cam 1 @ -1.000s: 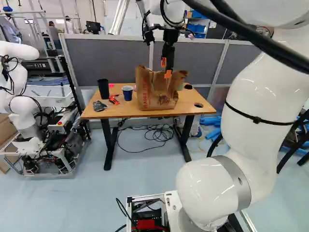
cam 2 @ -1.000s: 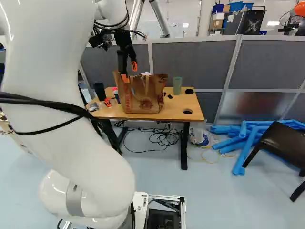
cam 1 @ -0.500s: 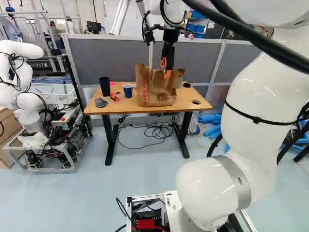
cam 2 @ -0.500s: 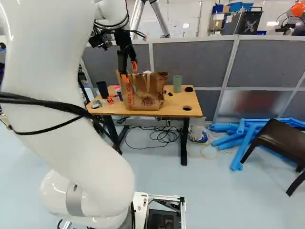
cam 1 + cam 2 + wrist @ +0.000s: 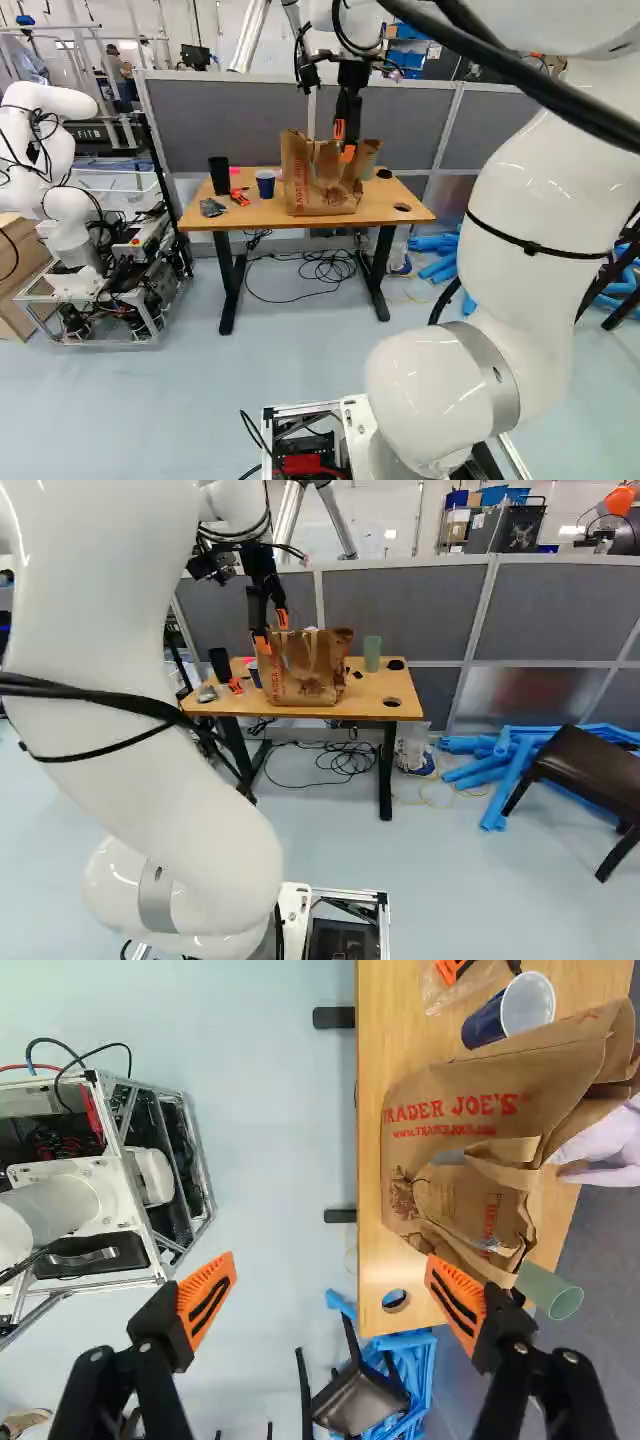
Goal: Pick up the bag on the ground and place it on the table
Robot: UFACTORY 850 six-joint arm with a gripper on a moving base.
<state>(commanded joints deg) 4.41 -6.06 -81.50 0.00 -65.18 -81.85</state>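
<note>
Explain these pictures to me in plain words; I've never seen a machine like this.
The machine is a white jointed robot arm on a movable base, ending in a black claw with two orange-padded fingers. Two pictures look ahead from behind the arm, one from its left and one from its right. The third comes from the arm's wrist, looking along the claw.

On the wooden table with black legs stand a brown paper bag with red lettering, a tall black cup, a dark blue cup with a white inside and a green cup. The bag's top is open and crumpled.

The claw is spread wide, holding nothing. Another robot, also white, stands at the left of the left base view.
</note>
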